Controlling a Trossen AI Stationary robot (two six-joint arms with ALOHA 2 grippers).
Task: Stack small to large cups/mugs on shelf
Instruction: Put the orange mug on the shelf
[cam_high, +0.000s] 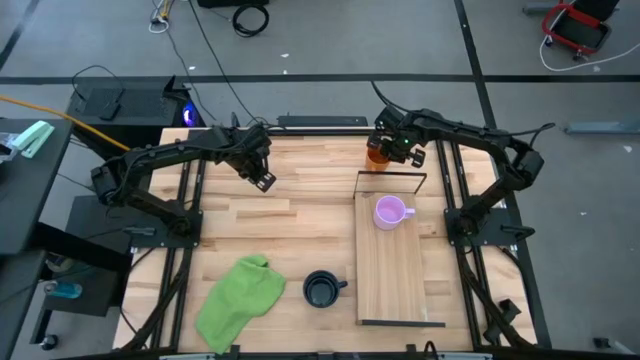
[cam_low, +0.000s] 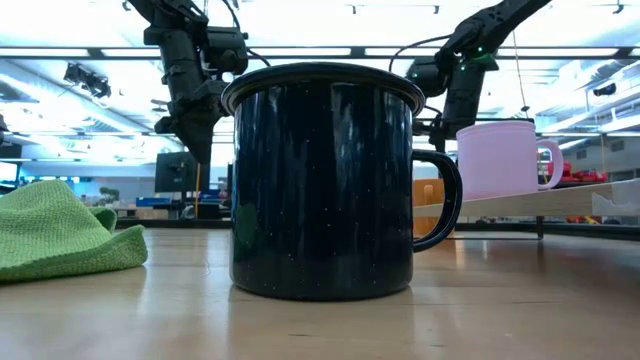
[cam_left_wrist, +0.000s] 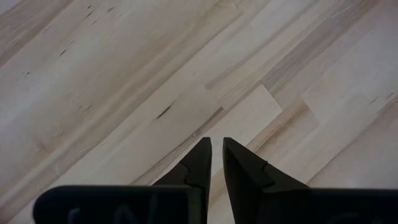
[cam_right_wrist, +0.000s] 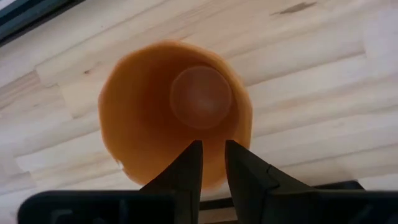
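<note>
Orange mug (cam_right_wrist: 177, 112) sits right under our right gripper (cam_right_wrist: 213, 163).
We see its fingers hovering over the rim at the table's far edge, just beyond the shelf (cam_high: 390, 270); left gripper (cam_left_wrist: 216, 163) nearly shut, empty.

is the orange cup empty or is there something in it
Empty. The right wrist view looks straight down into the orange cup, upright on the tabletop, and shows only its bare round bottom, nothing inside.

The plank table (cam_high: 290, 220) bears a shelf (cam_high: 385, 270) with purple mug (cam_high: 389, 212) and, beside the shelf, black mug (cam_high: 321, 289), green cloth (cam_high: 240, 300).
</note>
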